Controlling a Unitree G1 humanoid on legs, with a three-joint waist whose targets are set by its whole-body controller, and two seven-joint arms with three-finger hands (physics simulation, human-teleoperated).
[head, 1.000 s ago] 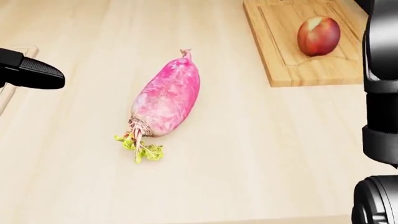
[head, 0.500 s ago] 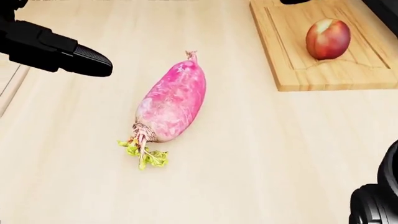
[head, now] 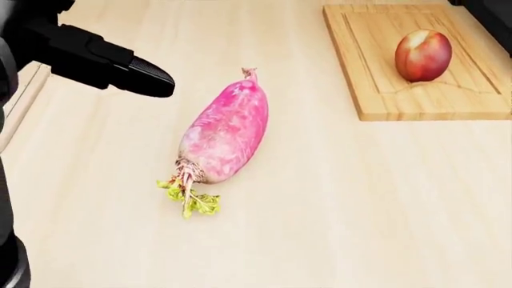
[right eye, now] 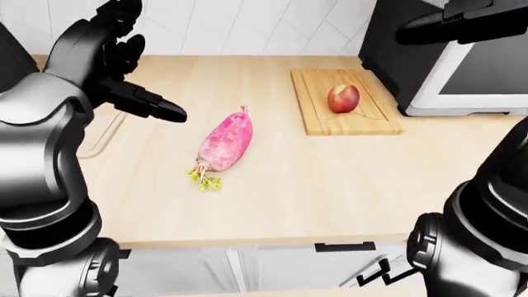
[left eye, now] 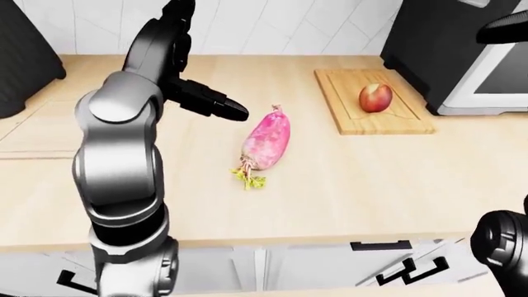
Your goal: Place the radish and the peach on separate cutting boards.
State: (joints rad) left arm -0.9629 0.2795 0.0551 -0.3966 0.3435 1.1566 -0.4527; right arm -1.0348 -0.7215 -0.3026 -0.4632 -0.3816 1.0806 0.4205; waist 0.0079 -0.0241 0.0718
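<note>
1. The radish [head: 225,134] lies on the bench [head: 336,198], its leafy end toward the bottom of the head view.
2. The peach [head: 422,55] sits on a board [head: 376,72] at the top right, well apart from the radish.
3. The left hand [left eye: 216,105] hangs over the bench just left of the radish, not touching it; only some fingers show, so I cannot tell if it is spread.
4. The right hand [right eye: 450,23] is at the top right of the right-eye view; its state I cannot tell.
</note>
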